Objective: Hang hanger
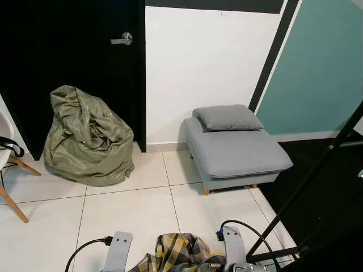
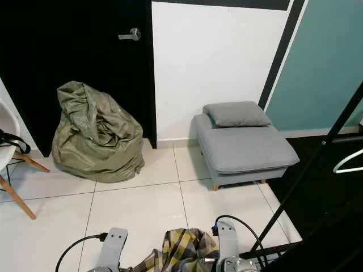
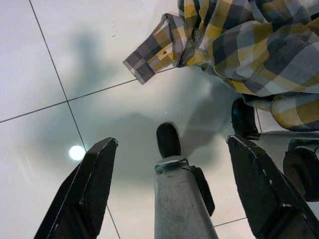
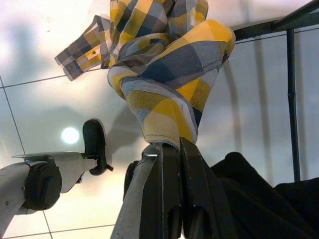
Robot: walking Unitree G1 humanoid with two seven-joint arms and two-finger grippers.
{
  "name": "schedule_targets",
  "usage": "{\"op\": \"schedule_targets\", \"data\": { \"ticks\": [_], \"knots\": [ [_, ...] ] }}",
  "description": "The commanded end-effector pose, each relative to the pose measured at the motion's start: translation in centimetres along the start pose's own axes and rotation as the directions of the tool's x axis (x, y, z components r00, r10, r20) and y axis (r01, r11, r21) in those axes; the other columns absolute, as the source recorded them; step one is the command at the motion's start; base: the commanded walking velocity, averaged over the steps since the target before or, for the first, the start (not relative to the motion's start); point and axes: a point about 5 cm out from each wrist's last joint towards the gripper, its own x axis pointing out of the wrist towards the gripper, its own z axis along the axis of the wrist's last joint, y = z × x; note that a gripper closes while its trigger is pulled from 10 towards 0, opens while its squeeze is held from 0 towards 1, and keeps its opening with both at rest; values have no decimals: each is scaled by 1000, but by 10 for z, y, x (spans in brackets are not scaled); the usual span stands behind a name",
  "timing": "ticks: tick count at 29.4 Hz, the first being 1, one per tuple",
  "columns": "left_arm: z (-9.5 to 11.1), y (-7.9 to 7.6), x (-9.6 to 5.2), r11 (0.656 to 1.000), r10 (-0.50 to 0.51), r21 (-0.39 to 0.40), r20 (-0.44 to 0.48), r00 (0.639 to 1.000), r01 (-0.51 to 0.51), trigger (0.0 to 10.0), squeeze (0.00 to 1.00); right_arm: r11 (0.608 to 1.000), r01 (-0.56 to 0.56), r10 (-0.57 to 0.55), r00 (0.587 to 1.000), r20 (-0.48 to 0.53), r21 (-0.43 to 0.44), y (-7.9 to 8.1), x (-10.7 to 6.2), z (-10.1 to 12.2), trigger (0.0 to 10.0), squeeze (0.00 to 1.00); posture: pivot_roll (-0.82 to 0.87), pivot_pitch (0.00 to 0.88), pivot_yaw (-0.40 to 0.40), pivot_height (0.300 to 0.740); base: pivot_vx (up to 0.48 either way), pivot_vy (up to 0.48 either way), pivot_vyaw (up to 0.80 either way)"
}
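A yellow and grey plaid shirt [image 1: 176, 252] hangs low in front of me between my two silver forearms. My right gripper [image 4: 177, 144] is shut on a fold of the plaid shirt [image 4: 164, 74], which droops over the fingers. My left gripper [image 3: 172, 144] is open above the white tiles, with the plaid shirt [image 3: 249, 45] beside it and nothing between its fingers. A white hanger [image 2: 347, 162] shows at the far right, behind the slanting black pole of a clothes rack [image 2: 306, 175].
A slumped green bag [image 1: 88, 136] sits by the black door [image 1: 74, 56]. A grey footstool [image 1: 235, 150] with a cushion stands against the white wall. A white chair [image 1: 5, 153] is at the left edge. A black rug [image 1: 323, 187] lies under the rack.
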Motion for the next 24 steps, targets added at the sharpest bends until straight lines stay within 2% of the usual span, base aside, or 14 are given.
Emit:
{"op": "schedule_targets", "data": {
  "ticks": [1, 11, 24],
  "knots": [
    [-10, -3, 0, 1000, -11, 14, -35, 999, 11, 10000, 0, 1000, 5, -5, 1000, -7, 5, -2, 1, -6, 10000, 0, 86, 99, -65, 740, 0, 0, 0],
    [-10, -5, 0, 1000, -13, 19, -30, 999, 13, 10000, 0, 1000, 8, -8, 1000, -4, 5, -4, 0, -7, 10000, 0, 89, 79, -70, 740, 0, 0, 0],
    [-15, -8, 0, 1000, -10, 28, -20, 1000, 11, 10000, 0, 1000, 15, -15, 1000, -16, -16, -6, 1, -15, 10000, 0, 92, 9, -86, 740, 0, 0, 0]
  ]
}}
